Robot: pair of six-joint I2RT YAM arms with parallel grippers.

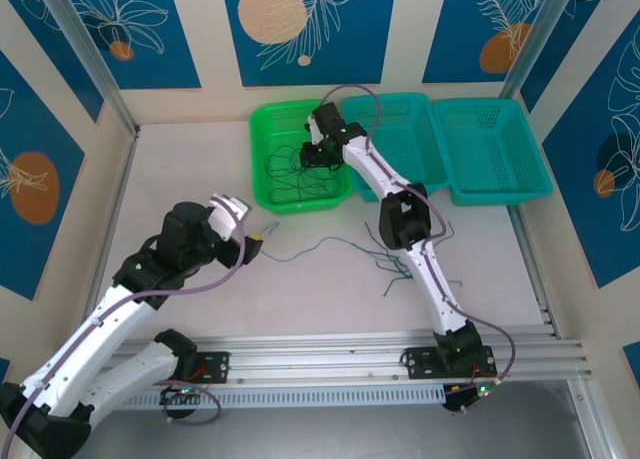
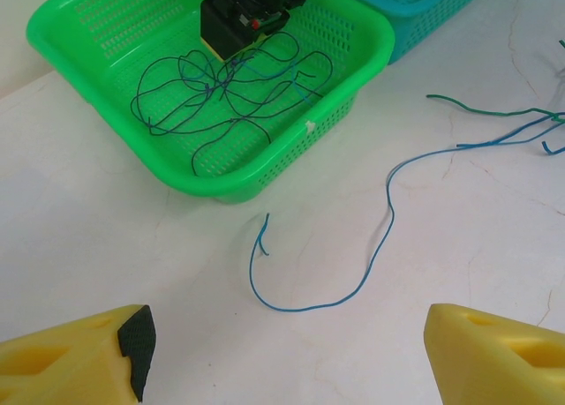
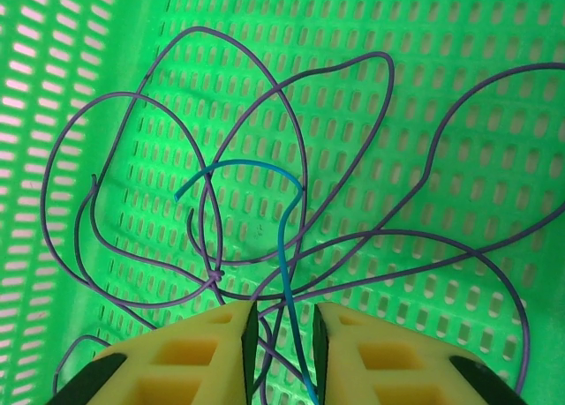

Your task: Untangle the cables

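Right hand [image 3: 284,321], almost clenched, has the teal-blue cable [image 3: 282,246] between its fingers [image 3: 212,352]: pinch only it, lift slowly from purple cables [image 3: 302,149] ahead. Left hand [image 2: 287,345] released.

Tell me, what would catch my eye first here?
Probably the bright green basket at the table's far side, holding a curly tangle of thin cables. The right arm reaches into it, and its end effector has a teal-blue strand running between its narrowly parted fingers. Nearer, a loose blue cable snakes across the white table.
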